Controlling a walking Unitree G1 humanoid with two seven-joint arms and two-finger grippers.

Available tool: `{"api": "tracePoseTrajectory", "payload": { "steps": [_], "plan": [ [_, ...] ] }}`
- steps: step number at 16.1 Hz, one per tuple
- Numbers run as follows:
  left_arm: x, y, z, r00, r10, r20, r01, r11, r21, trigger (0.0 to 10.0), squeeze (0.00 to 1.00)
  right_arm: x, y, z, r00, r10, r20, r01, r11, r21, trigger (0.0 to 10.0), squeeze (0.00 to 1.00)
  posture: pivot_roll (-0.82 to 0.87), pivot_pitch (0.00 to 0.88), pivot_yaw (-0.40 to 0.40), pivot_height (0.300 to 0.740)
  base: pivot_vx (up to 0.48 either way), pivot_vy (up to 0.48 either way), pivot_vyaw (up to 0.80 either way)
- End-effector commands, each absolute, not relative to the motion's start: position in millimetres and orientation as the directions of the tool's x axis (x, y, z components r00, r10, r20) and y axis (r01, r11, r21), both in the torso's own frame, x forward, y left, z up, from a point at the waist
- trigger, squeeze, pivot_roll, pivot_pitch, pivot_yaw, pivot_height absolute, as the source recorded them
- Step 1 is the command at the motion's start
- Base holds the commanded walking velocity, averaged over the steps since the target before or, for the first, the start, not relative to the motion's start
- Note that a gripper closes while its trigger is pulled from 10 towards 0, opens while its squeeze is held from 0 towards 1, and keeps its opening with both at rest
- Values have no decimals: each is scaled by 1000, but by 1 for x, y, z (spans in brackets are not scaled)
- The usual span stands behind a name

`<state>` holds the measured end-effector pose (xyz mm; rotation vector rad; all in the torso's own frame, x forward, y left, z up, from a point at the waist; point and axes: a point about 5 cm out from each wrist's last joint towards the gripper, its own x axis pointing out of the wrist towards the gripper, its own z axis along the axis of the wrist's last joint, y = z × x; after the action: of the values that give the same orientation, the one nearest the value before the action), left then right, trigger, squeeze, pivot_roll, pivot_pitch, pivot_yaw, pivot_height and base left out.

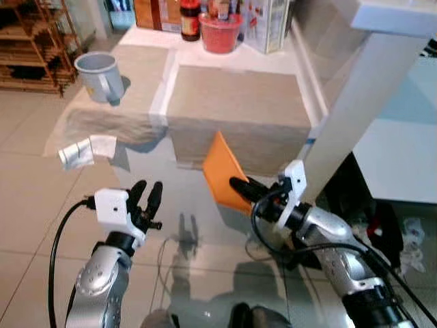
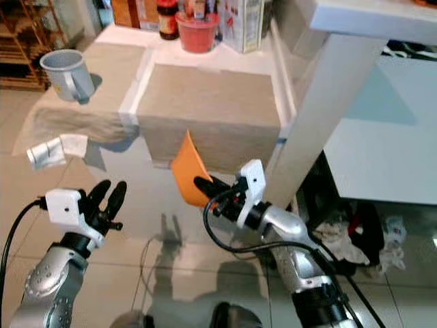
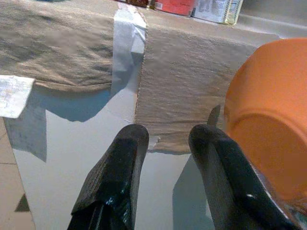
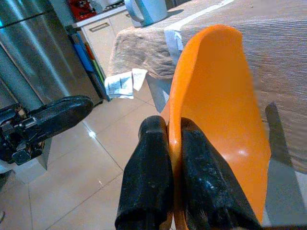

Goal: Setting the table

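two black fingers of the right gripper (image 1: 240, 186) pinch an orange bowl (image 1: 224, 172) on edge, just short of the near placemat (image 1: 235, 109); left gripper (image 1: 147, 198) parted, empty.

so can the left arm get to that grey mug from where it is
Probably not without moving closer. The left gripper hovers open in front of the table, and the grey mug stands far across on the left placemat. Nothing blocks the way; the distance just looks long.
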<state>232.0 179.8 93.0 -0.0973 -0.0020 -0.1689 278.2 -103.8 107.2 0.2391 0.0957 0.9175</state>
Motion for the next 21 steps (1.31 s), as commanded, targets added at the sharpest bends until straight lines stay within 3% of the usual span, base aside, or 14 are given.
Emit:
{"api": "tracePoseTrajectory", "payload": {
  "steps": [1,5,10,16,20,21],
  "plan": [
    [233,179,95,985,-170,20,172,982,-82,10000,0,282,-104,121,601,795,75,-790,578,205,10000,0,-58,83,-31,740,0,0,0],
    [234,177,98,983,-177,39,180,981,-78,10000,0,281,-102,123,585,807,81,-804,563,193,10000,0,-57,86,-32,740,0,0,0],
    [234,169,106,974,-212,75,218,971,-95,10000,0,280,-100,132,560,820,115,-823,536,187,10000,0,-63,93,-37,740,0,-410,0],
    [237,168,110,971,-224,88,232,969,-91,10000,0,275,-93,149,484,855,185,-870,448,206,10000,0,-64,85,-39,740,0,-465,0],
    [239,165,113,965,-243,97,251,964,-90,10000,0,264,-94,166,384,875,297,-911,305,279,10000,0,-69,68,-38,740,0,-466,0],
    [240,165,114,964,-246,102,256,963,-90,10000,0,265,-94,170,387,868,311,-910,305,281,10000,0,-70,67,-38,740,0,-465,0]
  ]
}}
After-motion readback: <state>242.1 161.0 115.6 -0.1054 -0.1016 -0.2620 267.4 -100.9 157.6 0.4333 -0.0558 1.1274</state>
